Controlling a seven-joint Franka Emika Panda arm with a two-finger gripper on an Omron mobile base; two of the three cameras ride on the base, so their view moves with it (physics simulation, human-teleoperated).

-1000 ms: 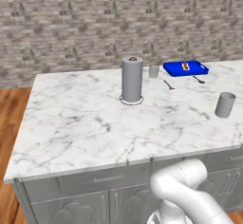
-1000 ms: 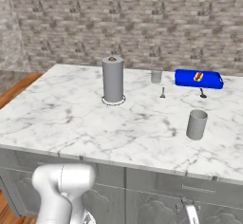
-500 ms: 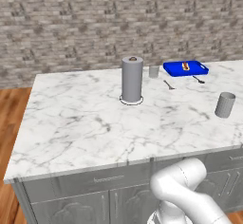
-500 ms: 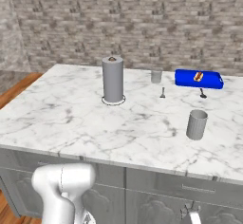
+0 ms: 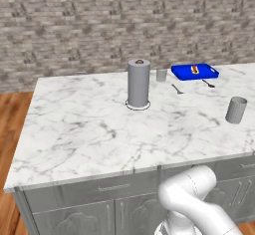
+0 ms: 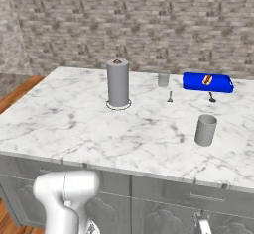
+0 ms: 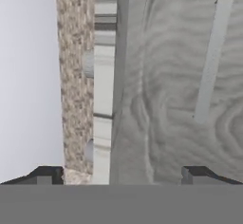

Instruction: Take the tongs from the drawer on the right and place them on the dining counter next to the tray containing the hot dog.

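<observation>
My jaws are standing wide apart, holding nothing. In the hand view my gripper (image 7: 121,175) is facing a grey cabinet front (image 7: 175,90) close up, with a slim pale bar handle (image 7: 211,59) running along it. I am judging the step in hand to be getting the drawer open; whether this front is the drawer I cannot tell. To do it well I should be centring the handle between my fingertips (image 7: 47,174) before closing, then pulling straight out.

In the left base view the counter (image 5: 89,129), white marble with grey veins, is carrying the blue tray (image 5: 180,72) at its far right, the hot dog (image 5: 195,69) lying in it. A grey roll (image 5: 139,83) is standing upright near the middle and a grey cup (image 5: 236,109) well apart at the right. The tongs are not out yet.

In the right base view the counter is backed by a brick wall (image 6: 124,25), wooden floor (image 6: 15,96) at the left.
</observation>
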